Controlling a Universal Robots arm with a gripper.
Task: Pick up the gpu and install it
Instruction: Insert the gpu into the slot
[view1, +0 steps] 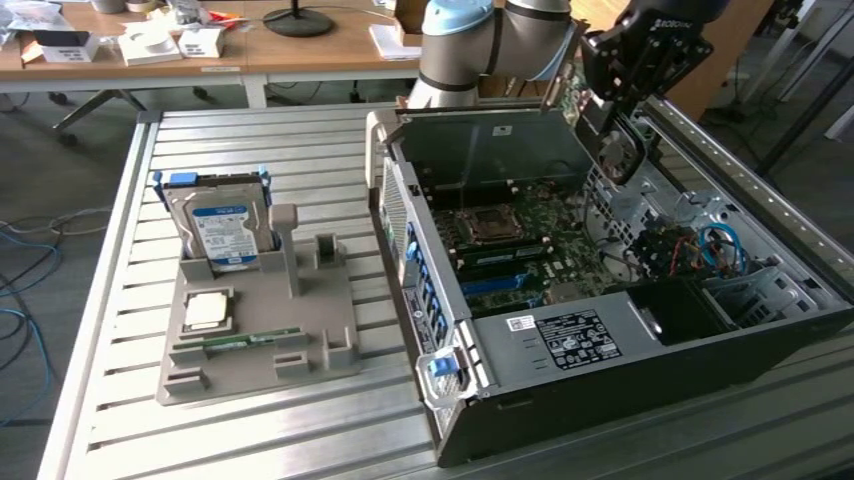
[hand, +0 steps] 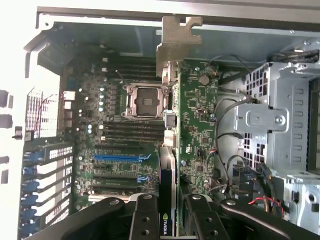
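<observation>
My gripper (view1: 625, 105) hangs over the far right part of the open computer case (view1: 601, 350) and is shut on the gpu (view1: 614, 155), which it holds on edge above the motherboard (view1: 521, 240). In the wrist view the black fingers (hand: 145, 215) clamp the gpu (hand: 197, 125) between them. The card's green board faces the camera and its grey metal end bracket (hand: 177, 40) points toward the case's far wall. The blue expansion slots (hand: 120, 157) lie beside the card, with the CPU socket (hand: 145, 100) further along.
A grey fixture tray (view1: 254, 370) at the exterior view's left carries a silver hard drive (view1: 220, 225), a CPU chip (view1: 207, 310) and a green memory stick (view1: 247, 340). Inside the case, a metal drive cage (hand: 280, 125) and loose cables (view1: 701, 250) flank the card. A cluttered desk (view1: 307, 50) stands behind.
</observation>
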